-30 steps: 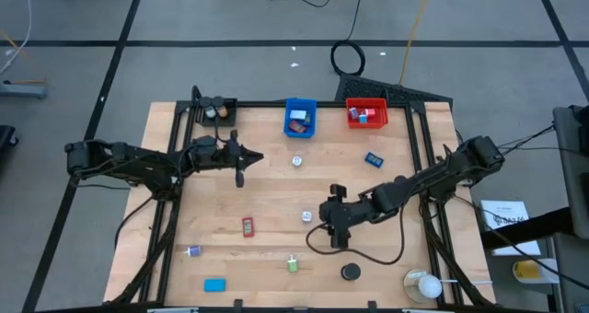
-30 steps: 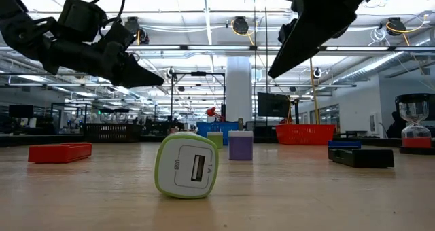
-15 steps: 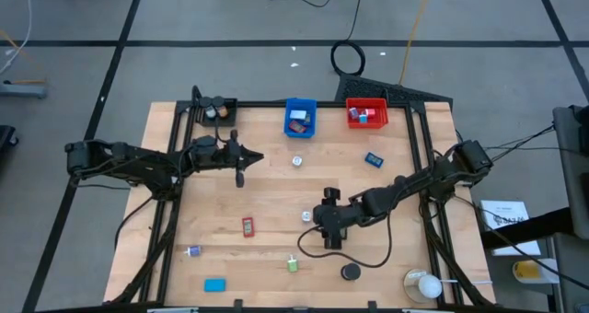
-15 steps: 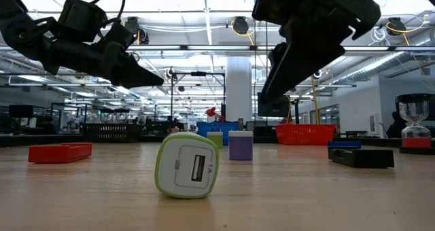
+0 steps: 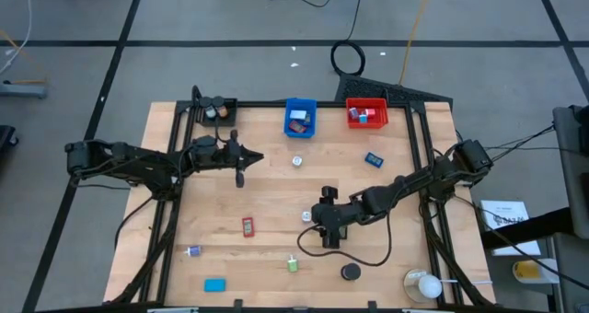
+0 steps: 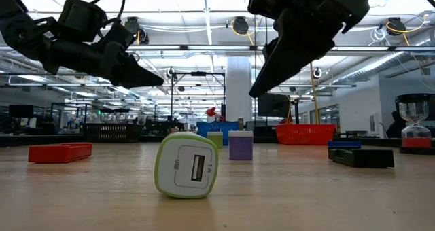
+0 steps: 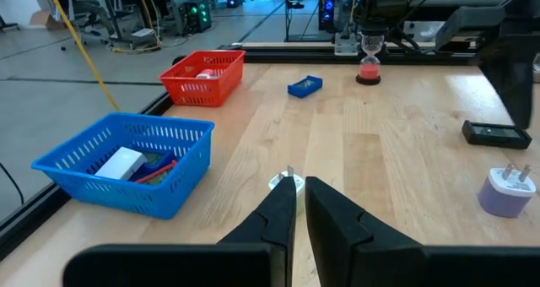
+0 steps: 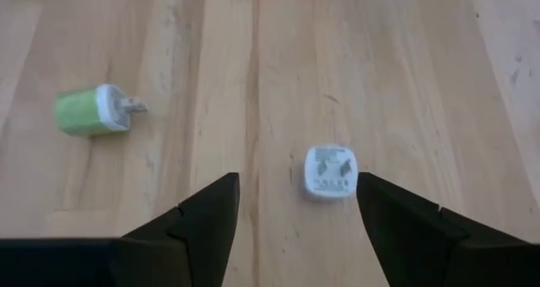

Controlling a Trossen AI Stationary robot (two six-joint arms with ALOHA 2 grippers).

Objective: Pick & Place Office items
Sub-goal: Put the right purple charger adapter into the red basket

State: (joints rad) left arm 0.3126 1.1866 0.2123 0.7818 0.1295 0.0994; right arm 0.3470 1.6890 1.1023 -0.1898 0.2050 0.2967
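Fingers of the right tool (image 8: 291, 215) stood wide apart above the desk (image 8: 439, 84), and the little white charger (image 8: 329, 171) lay just ahead between them.

Small office items (image 5: 307, 216) lie scattered — chargers, blocks — on wood.
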